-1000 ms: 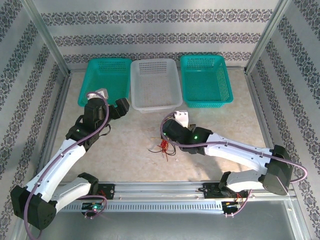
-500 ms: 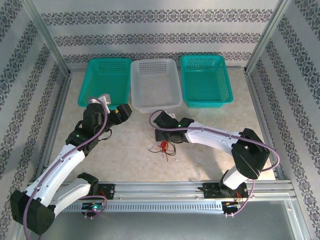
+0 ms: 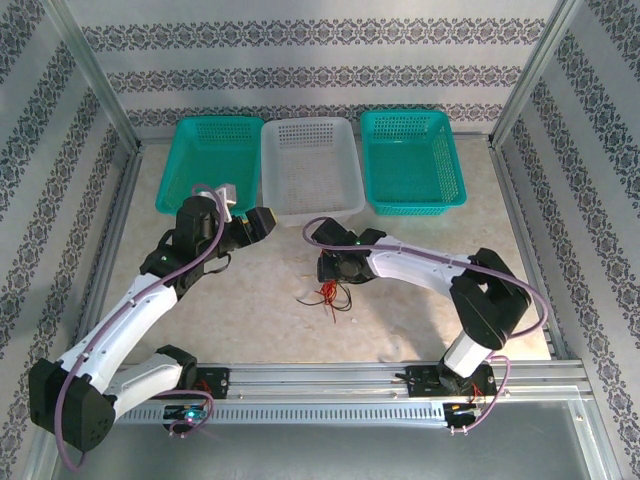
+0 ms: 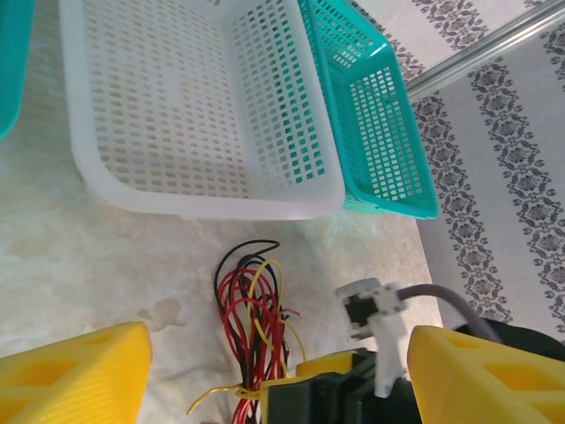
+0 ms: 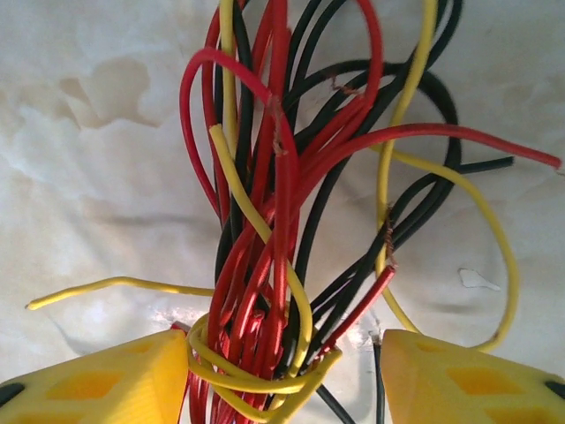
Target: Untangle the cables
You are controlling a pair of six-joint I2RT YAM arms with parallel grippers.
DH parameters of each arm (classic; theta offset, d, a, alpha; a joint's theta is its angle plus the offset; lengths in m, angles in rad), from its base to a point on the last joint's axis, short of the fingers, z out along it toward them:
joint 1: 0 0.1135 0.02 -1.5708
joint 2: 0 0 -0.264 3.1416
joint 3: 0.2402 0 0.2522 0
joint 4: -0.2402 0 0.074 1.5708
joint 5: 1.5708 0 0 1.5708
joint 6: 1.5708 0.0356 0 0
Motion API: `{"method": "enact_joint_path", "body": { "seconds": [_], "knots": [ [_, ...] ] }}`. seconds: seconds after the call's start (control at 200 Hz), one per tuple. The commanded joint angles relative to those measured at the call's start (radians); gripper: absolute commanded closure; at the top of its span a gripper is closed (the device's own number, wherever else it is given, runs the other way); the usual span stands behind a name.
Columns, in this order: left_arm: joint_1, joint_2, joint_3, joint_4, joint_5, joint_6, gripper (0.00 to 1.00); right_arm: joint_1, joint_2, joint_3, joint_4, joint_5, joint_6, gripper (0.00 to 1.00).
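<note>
1. Top view: the cables (image 3: 325, 294), a small red, yellow and black tangle, lie on the table (image 3: 250, 315) at 6 o'clock from the white basket (image 3: 310, 212). The right gripper (image 3: 332, 276) hangs just beside them at 12 o'clock. The left gripper (image 3: 262, 222) is at 10 o'clock, well apart.
2. Left wrist view: the left gripper's (image 4: 278, 340) yellow fingers (image 4: 79, 371) stand wide apart, holding nothing (the cables (image 4: 252, 305) lie ahead).
3. Right wrist view: the right gripper's (image 5: 282, 353) fingers (image 5: 97, 384) straddle the bundle (image 5: 265, 221), apart and not clamped.
</note>
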Motion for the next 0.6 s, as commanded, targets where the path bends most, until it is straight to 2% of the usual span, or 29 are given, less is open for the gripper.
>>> {"method": "enact_joint_path", "body": {
  "seconds": [0.0,0.035,0.12,0.245,0.36,0.425,0.575,0.595],
  "knots": [
    [-0.008,0.002,0.041,-0.055,0.027,0.036,0.24,-0.015,0.026,0.035,-0.044,-0.031,0.005,0.42],
    [-0.008,0.0,0.039,-0.059,0.029,0.038,0.24,-0.017,0.034,0.04,-0.045,-0.036,0.005,0.44],
    [-0.008,-0.006,0.028,-0.058,0.036,0.037,0.24,-0.024,0.05,0.047,-0.05,-0.048,0.001,0.56],
    [-0.008,-0.003,0.022,-0.063,0.052,0.051,0.24,-0.028,0.035,0.037,-0.05,-0.037,0.008,0.82],
    [-0.009,0.01,0.035,-0.075,0.074,0.063,0.22,-0.023,-0.039,0.006,-0.016,-0.015,-0.017,0.95],
    [-0.008,0.014,0.037,-0.064,0.096,0.066,0.19,-0.005,-0.112,-0.011,0.011,0.008,-0.07,1.0],
    [-0.008,0.032,0.023,-0.002,0.202,0.073,0.11,0.036,-0.283,-0.003,0.026,0.019,-0.238,1.0],
    [-0.009,0.033,0.022,0.007,0.223,0.074,0.05,0.041,-0.308,0.0,0.03,0.01,-0.262,1.0]
  ]
}}
